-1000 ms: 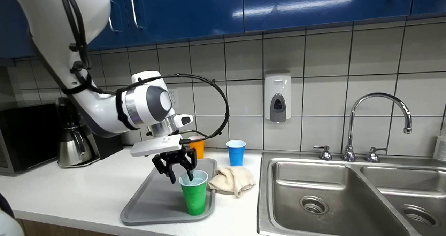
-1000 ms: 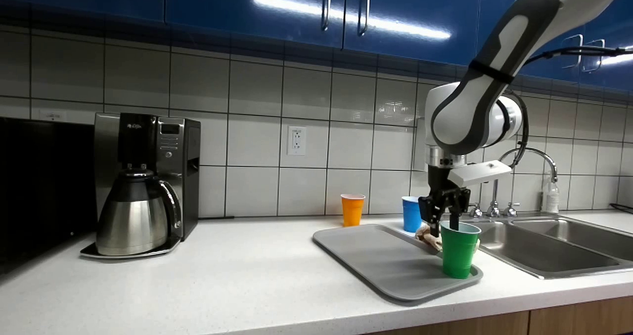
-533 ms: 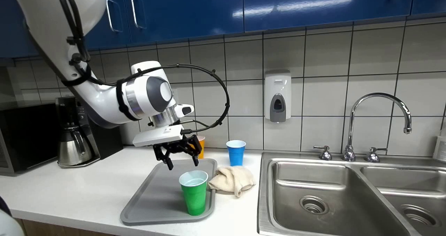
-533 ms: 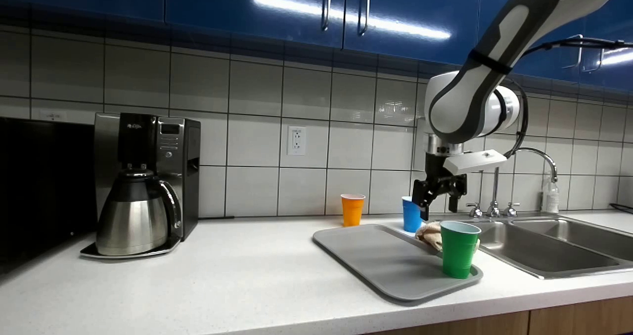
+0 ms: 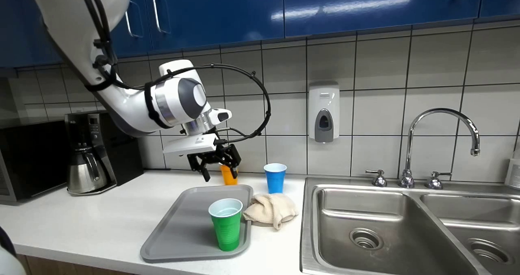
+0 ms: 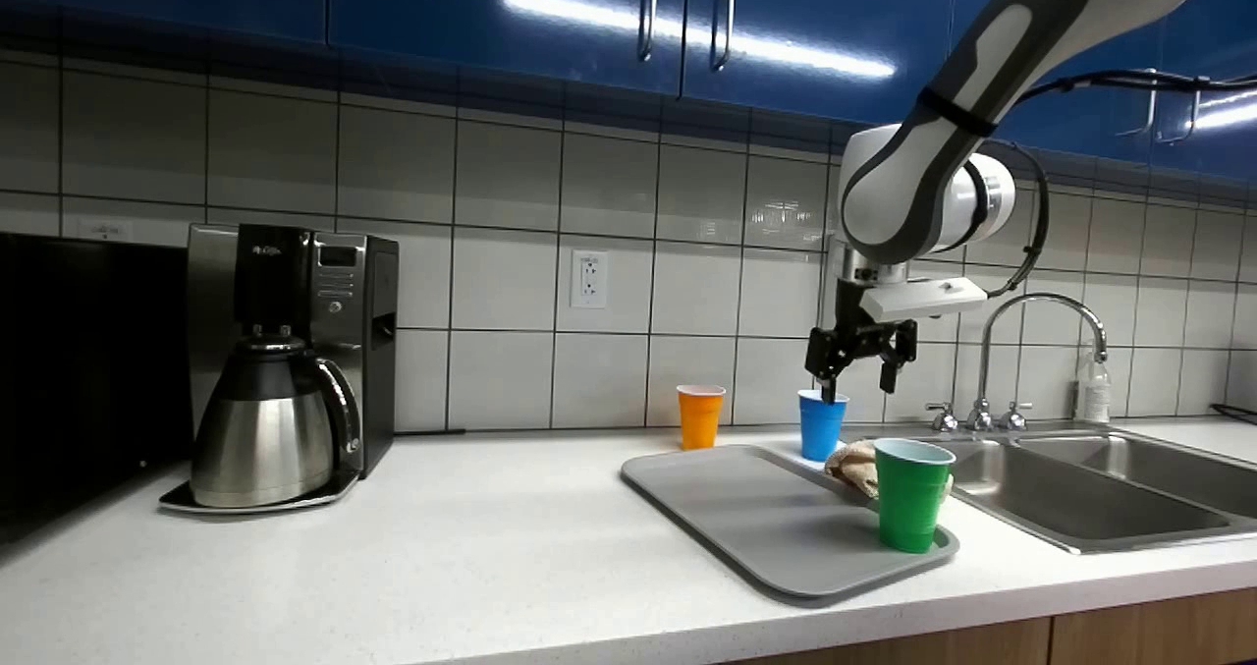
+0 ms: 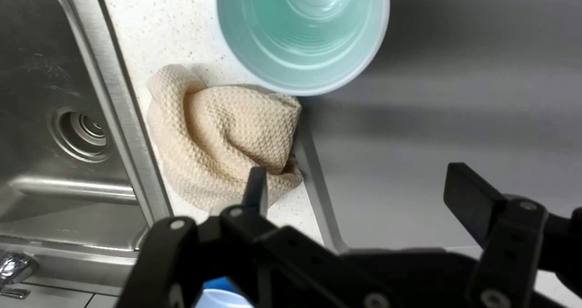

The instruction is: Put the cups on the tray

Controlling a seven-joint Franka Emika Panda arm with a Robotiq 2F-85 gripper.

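On one grey tray [image 5: 183, 234], one green plastic cup [image 5: 227, 228]; off it, one blue plastic cup [image 5: 275, 181] and one orange plastic cup [image 6: 700, 419].
Counted: three cups, each upright, with green near the tray's front corner, toward one two-basin steel sink [image 5: 310, 226]; blue off the back corner on that side; orange behind the tray, near the tiled wall [image 5: 378, 114]. Inside the green cup, pale walls, contents hard to tell. Between tray and sink, one crumpled beige cloth [image 5: 271, 210]. On the base of one coffee maker [image 6: 339, 331], one steel carafe [image 6: 263, 449]. In the air near the tray's back end, one gripper [image 6: 859, 393], with jaws spread well apart.
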